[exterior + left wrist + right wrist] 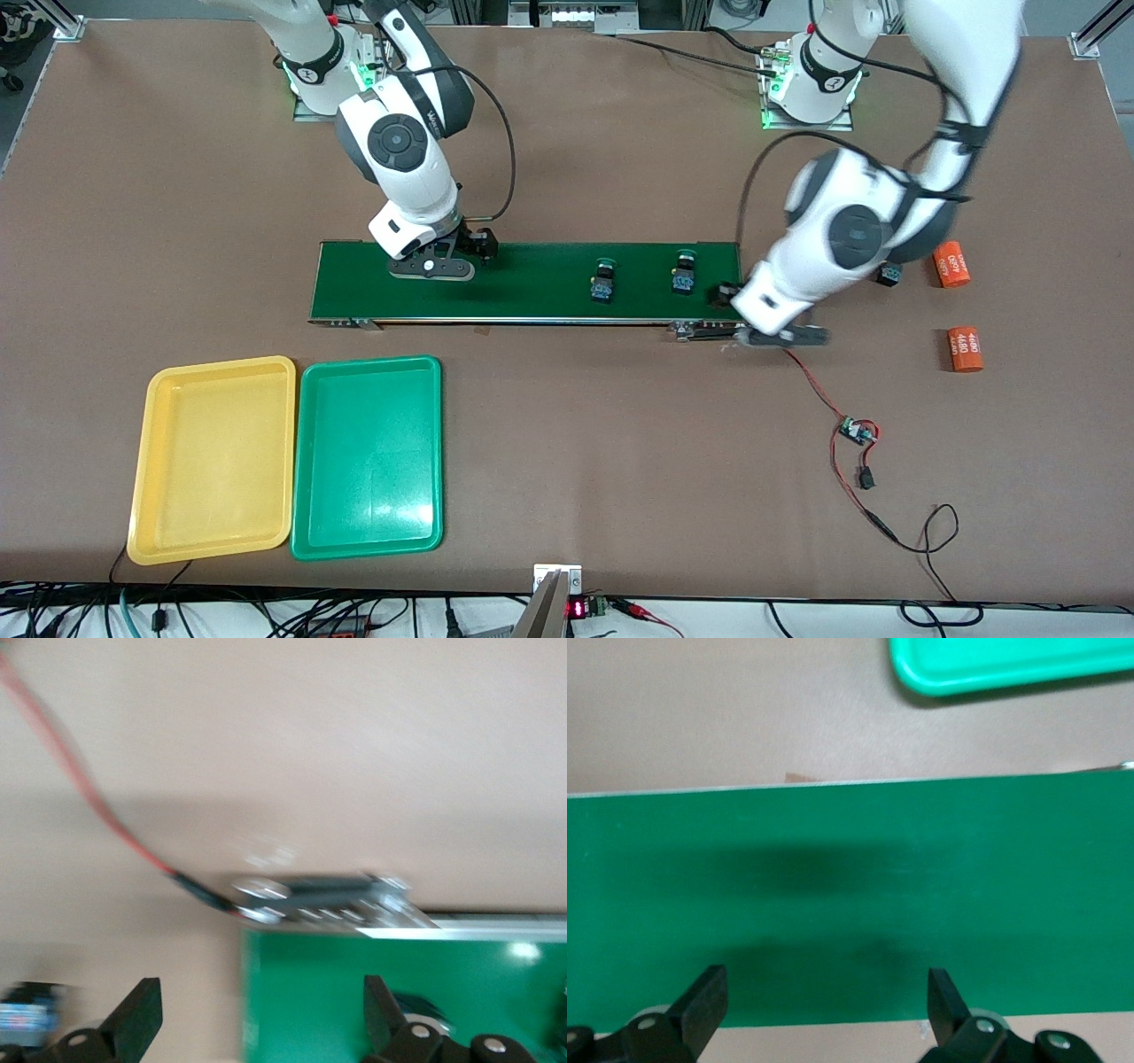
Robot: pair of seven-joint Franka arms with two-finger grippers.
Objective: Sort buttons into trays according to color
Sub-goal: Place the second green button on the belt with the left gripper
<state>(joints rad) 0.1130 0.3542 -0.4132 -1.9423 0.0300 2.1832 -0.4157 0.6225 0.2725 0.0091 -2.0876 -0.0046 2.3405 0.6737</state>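
Two green-capped buttons stand on the dark-green conveyor belt (532,288), one (603,282) near its middle and one (683,275) closer to the left arm's end. A third button (890,276), its cap hidden by the left arm, sits on the table off that end; another shows in the left wrist view (31,1014). No yellow-capped button shows. My left gripper (784,337) (261,1019) is open and empty over the belt's end corner. My right gripper (432,266) (824,1005) is open and empty over the belt near the right arm's end. The yellow tray (213,456) and green tray (368,456) lie side by side, nearer the camera, both empty.
Two orange cylinders (951,264) (966,349) lie on the table past the belt toward the left arm's end. A small circuit board (858,431) with red and black wires runs from the belt's end corner toward the camera. The green tray's corner shows in the right wrist view (1010,660).
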